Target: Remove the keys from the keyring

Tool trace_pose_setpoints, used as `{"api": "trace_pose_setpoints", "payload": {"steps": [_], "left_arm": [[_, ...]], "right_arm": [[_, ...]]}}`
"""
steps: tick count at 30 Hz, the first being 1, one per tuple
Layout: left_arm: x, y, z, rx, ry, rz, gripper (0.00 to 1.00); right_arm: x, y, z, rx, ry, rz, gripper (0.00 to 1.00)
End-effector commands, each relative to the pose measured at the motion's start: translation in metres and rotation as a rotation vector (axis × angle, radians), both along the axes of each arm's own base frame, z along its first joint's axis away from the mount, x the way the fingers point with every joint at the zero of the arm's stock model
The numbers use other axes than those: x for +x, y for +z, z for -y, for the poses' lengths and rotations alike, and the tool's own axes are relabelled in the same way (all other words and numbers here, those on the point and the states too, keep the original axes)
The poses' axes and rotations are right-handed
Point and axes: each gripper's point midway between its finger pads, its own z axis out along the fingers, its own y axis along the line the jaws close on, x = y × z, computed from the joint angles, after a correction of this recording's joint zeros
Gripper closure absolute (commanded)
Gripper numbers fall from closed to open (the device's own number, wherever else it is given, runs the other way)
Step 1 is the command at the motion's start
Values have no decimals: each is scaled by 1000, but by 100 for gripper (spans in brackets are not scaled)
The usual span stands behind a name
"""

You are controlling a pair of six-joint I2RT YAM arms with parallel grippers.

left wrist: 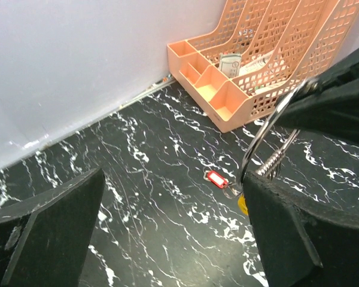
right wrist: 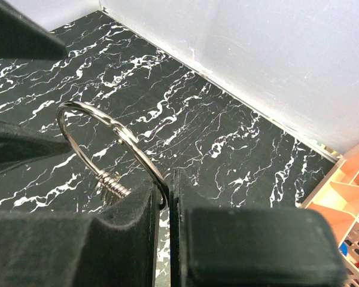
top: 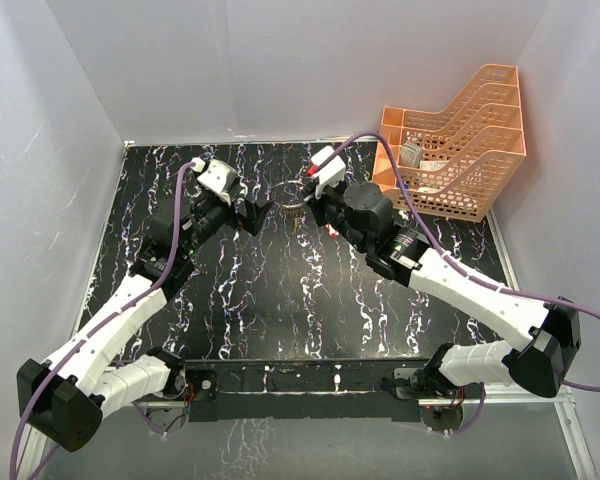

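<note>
My right gripper (top: 310, 199) (right wrist: 169, 200) is shut on the thin silver keyring (top: 287, 194) (right wrist: 127, 137) and holds it above the black marbled table. A bunch of keys hangs from the ring. My left gripper (top: 252, 214) (left wrist: 173, 239) is open; the ring (left wrist: 258, 136) rises just beside its right finger (left wrist: 305, 239). A red-headed key (left wrist: 216, 178) lies on the table beyond the ring, and a cream-yellow head (left wrist: 243, 205) is partly hidden behind that finger. Only the red one looks apart from the big ring.
An orange mesh tray (top: 460, 140) (left wrist: 227, 95) with small items stands at the back right corner. White walls close the table at the back and sides.
</note>
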Motion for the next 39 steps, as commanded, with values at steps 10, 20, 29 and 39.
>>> {"api": "trace_pose_setpoints", "payload": {"steps": [10,20,29,39], "left_arm": [[-16,78,22,57,-181,316,12],[-27,38,48,81,-305,219,12],[-43,6,53,37,-369,197,4],[-43,-24,48,-46,-321,253,4]], "right_arm": [[-5,49,4,-51,-121,145,100],[-5,63,11,1,-160,179,100],[-8,80,10,84,-156,201,100],[-17,91,12,162,-127,192,100]]}}
